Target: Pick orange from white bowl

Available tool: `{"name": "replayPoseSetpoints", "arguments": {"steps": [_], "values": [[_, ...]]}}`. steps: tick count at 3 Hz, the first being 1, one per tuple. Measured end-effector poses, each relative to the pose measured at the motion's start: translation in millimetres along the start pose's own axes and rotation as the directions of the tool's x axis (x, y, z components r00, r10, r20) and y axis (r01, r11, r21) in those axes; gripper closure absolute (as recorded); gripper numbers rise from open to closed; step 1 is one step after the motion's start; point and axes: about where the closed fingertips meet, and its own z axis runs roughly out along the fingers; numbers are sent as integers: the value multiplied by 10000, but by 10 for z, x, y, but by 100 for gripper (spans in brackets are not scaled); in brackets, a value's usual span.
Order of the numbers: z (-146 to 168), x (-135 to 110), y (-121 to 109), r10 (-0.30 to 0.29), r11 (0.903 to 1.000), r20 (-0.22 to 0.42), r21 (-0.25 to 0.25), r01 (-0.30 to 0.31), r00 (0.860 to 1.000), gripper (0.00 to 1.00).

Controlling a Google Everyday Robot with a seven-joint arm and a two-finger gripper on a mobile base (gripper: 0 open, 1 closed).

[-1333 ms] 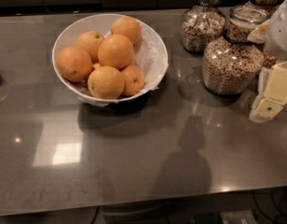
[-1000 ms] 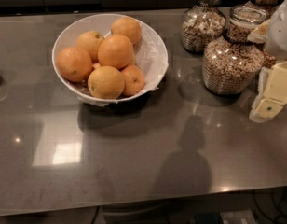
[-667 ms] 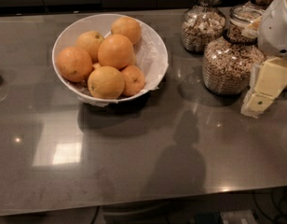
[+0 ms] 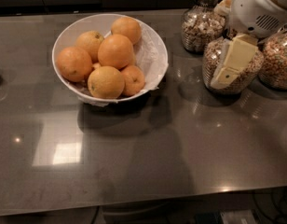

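Claw [image 4: 223,78] by jars [image 4: 198,28], well apart from white bowl [image 4: 54,52]

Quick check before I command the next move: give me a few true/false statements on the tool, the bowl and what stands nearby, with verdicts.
1. The tool hangs above the white bowl. False: it is off to the bowl's right, in front of a glass jar.
2. The white bowl holds several oranges. True.
3. The tool carries an orange. False: no orange is at the tool; they all lie in the bowl.
4. White paper lines the bowl. True.
5. Jars stand left of the bowl. False: the glass jars stand on the countertop to its right.
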Motion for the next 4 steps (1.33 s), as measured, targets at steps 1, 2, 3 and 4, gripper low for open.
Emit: {"name": "replayPoseSetpoints", "arguments": {"steps": [1, 2, 3, 4], "values": [[-78, -157, -74, -694, 9965, 639, 519, 661, 9955, 0], [-78, -159, -73, -698, 9964, 636, 518, 666, 9955, 0], [162, -280, -139, -1277, 9913, 686, 401, 1252, 9894, 0], [543, -542, -328, -2219, 9750, 1064, 293, 2201, 9692, 0]]}}
